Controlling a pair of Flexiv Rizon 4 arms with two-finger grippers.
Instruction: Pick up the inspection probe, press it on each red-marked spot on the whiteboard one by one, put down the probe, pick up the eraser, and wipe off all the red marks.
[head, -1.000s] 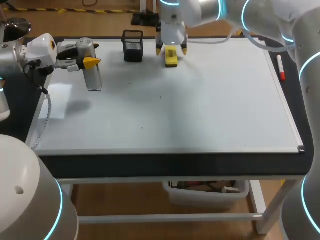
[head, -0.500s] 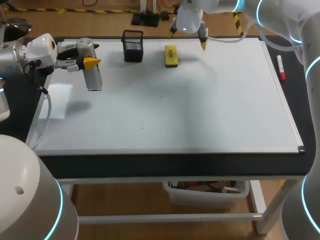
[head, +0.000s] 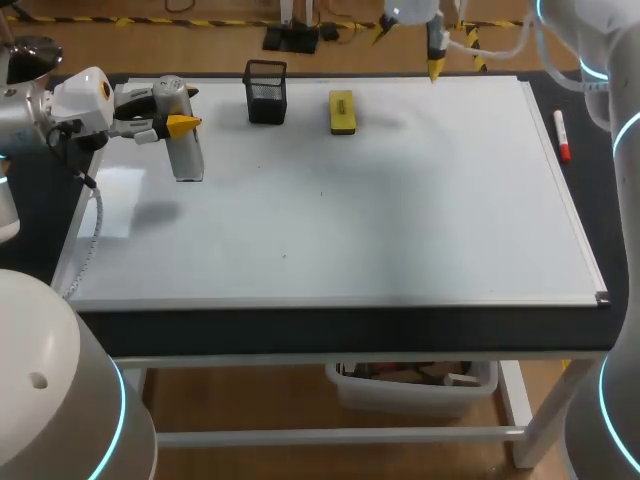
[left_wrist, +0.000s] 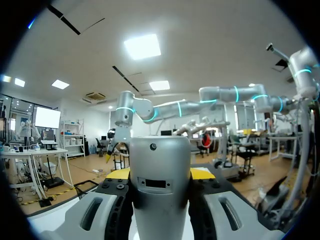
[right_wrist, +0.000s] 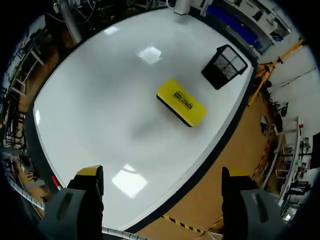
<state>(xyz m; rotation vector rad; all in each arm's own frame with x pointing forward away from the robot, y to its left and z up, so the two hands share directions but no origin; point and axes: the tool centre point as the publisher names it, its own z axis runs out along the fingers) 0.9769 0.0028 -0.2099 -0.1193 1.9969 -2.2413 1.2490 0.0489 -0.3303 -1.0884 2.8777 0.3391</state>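
My left claw (head: 180, 112) is clamped on the probe (head: 186, 150), a finger pressing the silver barrel from each side. I hold it tip down above the far left part of the whiteboard (head: 400, 220), clear of it, with its shadow lying below. I judge it is parked there to leave the middle free for my other arm; the task's step of putting it down is not done. My right claw (head: 408, 48) is spread wide and holds nothing, high over the whiteboard's far edge. The eraser (head: 342, 112) lies flat on the whiteboard ahead of and below those fingers, touching neither, just beside a black mesh cup (head: 266, 92). I can make out no red marks anywhere on the white, so the wiping looks finished, and the eraser probably rests there for that reason. A red marker (head: 563, 135) lies along the whiteboard's right rim, well apart from both claws. The whiteboard covers most of the dark surface (head: 340, 330).
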